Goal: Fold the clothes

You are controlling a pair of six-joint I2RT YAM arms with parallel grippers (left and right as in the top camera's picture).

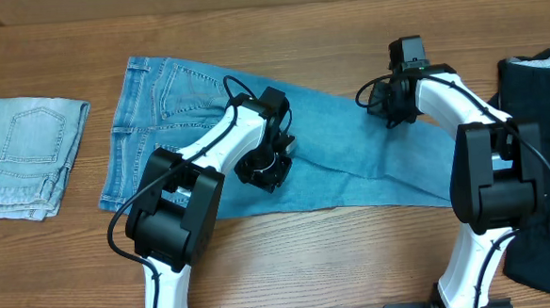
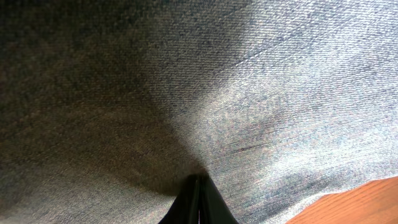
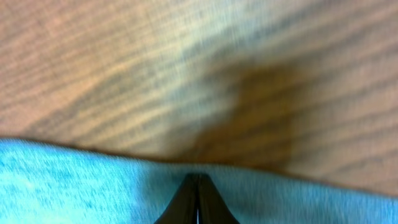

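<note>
Wide wooden table (image 1: 290, 266), and the medium-blue denim jeans (image 1: 350, 141) lie flat across its middle, waistband to the left, legs running right. A black garment (image 1: 535, 84) sits at the right edge, pale light-blue folded jeans (image 1: 25, 153) at the far left. Left claw (image 2: 199, 183) is closed tight, denim creasing into its tips. Right claw (image 3: 198, 183) is closed at the leg's far edge; whether it has pinched cloth I cannot tell.

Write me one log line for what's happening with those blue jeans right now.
jeans: laid out across table | left jaws: shut, pinching the denim | right jaws: shut at jeans' far edge, grip unclear
</note>
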